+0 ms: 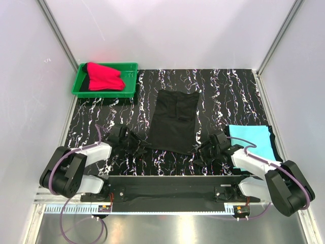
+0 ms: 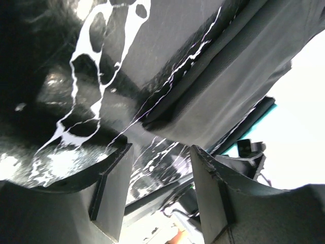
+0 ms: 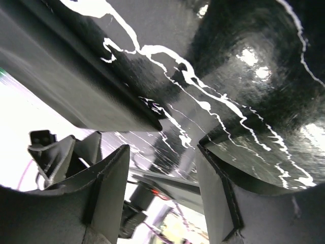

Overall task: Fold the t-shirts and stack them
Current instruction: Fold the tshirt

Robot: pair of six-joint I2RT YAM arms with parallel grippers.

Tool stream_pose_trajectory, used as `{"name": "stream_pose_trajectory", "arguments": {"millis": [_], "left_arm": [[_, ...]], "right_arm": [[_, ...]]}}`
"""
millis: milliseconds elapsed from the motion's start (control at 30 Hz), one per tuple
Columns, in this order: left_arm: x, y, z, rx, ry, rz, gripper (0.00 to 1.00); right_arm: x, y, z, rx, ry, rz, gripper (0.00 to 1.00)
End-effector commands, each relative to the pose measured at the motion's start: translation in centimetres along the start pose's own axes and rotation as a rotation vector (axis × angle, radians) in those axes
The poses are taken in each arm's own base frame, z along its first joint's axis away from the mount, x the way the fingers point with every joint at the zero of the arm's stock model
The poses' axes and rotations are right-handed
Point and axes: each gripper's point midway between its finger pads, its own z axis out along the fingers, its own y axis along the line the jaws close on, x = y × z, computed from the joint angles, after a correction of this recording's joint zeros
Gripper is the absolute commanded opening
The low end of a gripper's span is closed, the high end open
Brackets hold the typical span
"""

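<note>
The black t-shirt (image 1: 173,121) lies flat in the middle of the table, folded into a rough rectangle. The bright red t-shirt (image 1: 104,77) lies bunched in the green tray. The turquoise t-shirt (image 1: 251,142) lies folded flat at the right edge. My left gripper (image 1: 139,144) is low at the black shirt's near left corner, open and empty. The left wrist view shows its jaws apart (image 2: 160,152) with the shirt's edge (image 2: 228,86) just ahead. My right gripper (image 1: 203,151) is low at the near right corner, open and empty (image 3: 162,147), with the shirt's edge (image 3: 66,76) just ahead.
The green plastic tray (image 1: 131,76) stands at the back left corner. The table (image 1: 228,96) has a black marbled top and white walls on three sides. The right arm reaches over the turquoise shirt's near left part.
</note>
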Motion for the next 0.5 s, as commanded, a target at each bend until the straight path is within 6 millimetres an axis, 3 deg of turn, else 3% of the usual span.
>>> {"name": "stream_pose_trajectory", "arguments": {"millis": [0,467], "left_arm": [[-1.3,-1.2,0.7,0.053,-0.064,-0.05,0.54],[-1.5,1.6,1.4,-0.038,-0.08,-0.121,0.47]], "right_arm": [[-1.2,0.4,0.5,-0.015,-0.085,0.118,0.62],[-1.3,-1.5,1.8,0.074,-0.117,0.204,0.57]]}}
